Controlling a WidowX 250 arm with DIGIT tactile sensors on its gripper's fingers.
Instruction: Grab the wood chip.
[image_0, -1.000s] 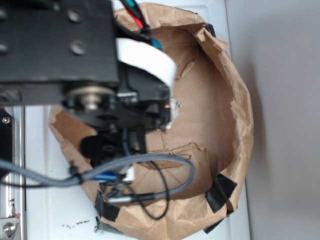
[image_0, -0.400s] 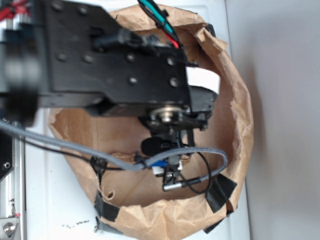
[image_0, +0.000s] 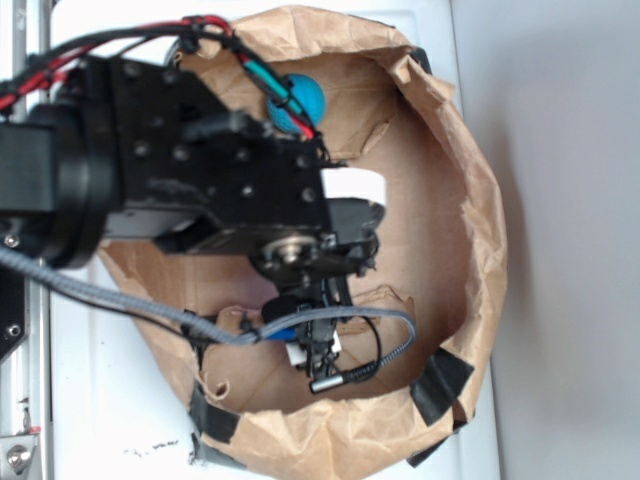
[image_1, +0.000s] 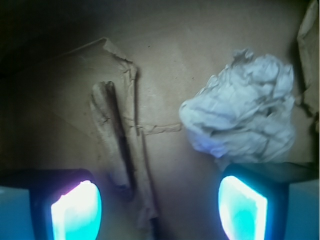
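Brown kraft paper forms a crumpled, taped-up basin (image_0: 470, 250), and the black robot arm (image_0: 200, 190) reaches across it from the left. From the wrist view the gripper (image_1: 160, 205) hangs over the paper floor with its two glowing teal fingertips (image_1: 75, 210) set wide apart, nothing between them. A flat, elongated brown wood chip (image_1: 112, 135) with ragged edges lies on the floor just above the left fingertip, near a torn flap. A crumpled silvery foil wad (image_1: 245, 120) sits just above the right fingertip. A teal ball (image_0: 300, 100) rests at the basin's far side, partly behind cables
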